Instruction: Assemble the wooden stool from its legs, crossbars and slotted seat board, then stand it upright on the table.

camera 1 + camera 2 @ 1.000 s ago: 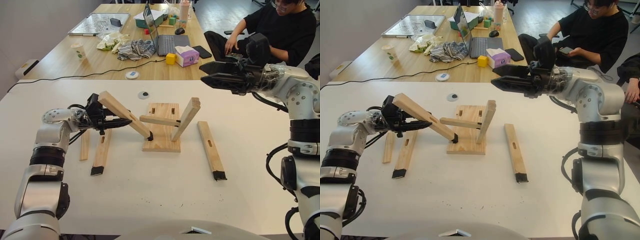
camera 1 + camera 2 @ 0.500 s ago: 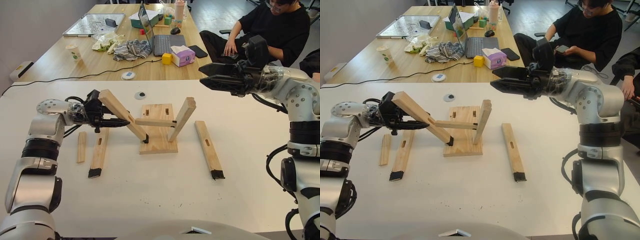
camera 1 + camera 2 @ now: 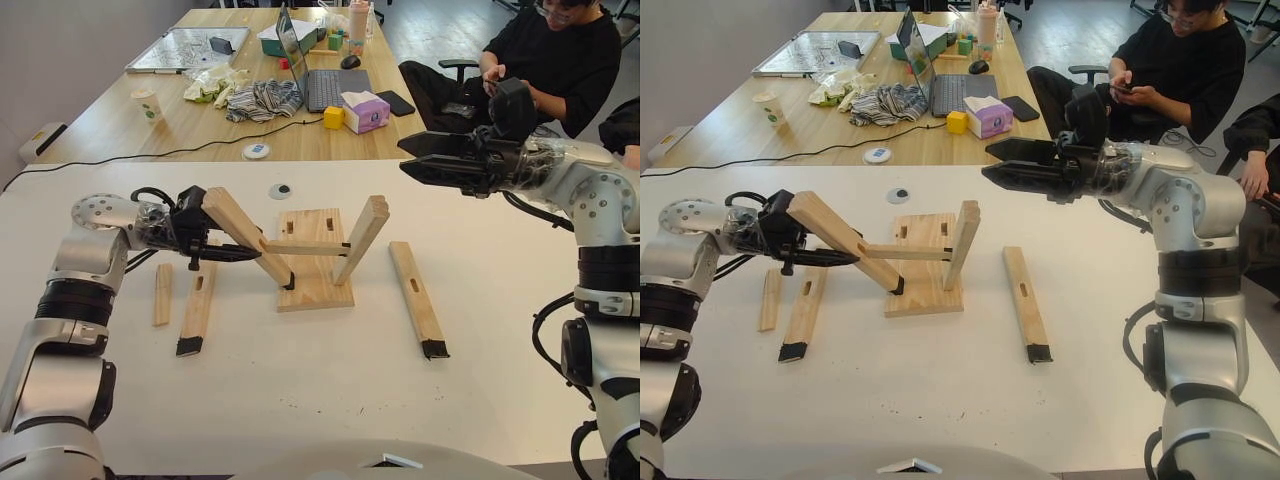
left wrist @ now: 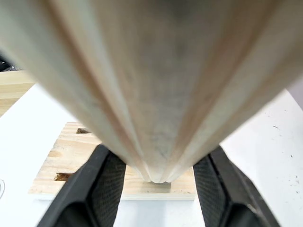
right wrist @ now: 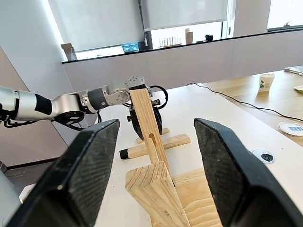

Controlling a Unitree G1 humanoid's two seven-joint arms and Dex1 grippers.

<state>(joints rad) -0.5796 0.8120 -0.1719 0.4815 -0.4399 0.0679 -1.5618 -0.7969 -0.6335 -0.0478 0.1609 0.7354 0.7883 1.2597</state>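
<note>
Left end effector [image 3: 222, 248], we find, is clamped on a tilted stool leg [image 3: 245, 238]. The leg's black-tipped end meets the slotted seat board [image 3: 320, 292], lying flat mid-worktop. A crossbar [image 3: 305, 247] joins a second leaning leg [image 3: 362, 240]. Right end effector [image 3: 405, 158] hangs partly open toward the worktop's far edge.

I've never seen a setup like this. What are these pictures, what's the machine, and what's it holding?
It's a humanoid robot with two arms, each ending in a two-fingered gripper. Two pictures look down from its head; the other two come from wrist cameras. The left gripper grips a tilted leg whose foot rests on the seat board; a crossbar links it to a second leaning leg. The right gripper hangs open above the table. Two loose legs and a short bar lie flat.
</note>
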